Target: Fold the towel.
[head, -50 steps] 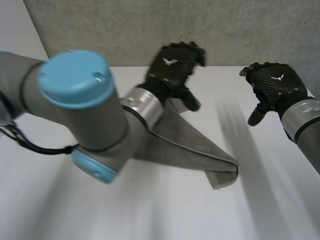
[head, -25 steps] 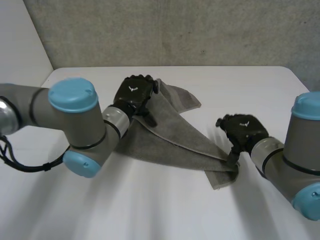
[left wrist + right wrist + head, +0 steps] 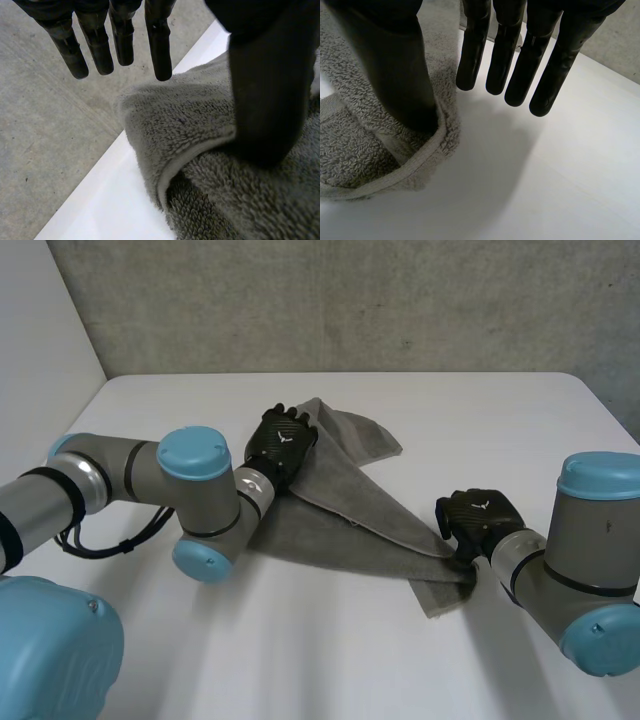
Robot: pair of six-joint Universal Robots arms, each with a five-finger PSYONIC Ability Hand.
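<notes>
Head view: the crumpled grey terry towel [image 3: 350, 510] lies diagonally on the white table [image 3: 300, 660], the black left hand [image 3: 282, 445] on its far end and the black right hand [image 3: 480, 520] at its near corner. Left wrist view: the thumb rests on a folded edge, fingers [image 3: 159, 45] straight and clear of the cloth, nothing pinched. Right wrist view: likewise at the corner hem, so the step looks like taking hold, and next each hand must pinch cloth.

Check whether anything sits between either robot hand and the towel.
Nothing visible does. The left robot hand rests on the far left edge of the towel, its thumb on the cloth; the right robot hand presses its thumb on the right end corner.
</notes>
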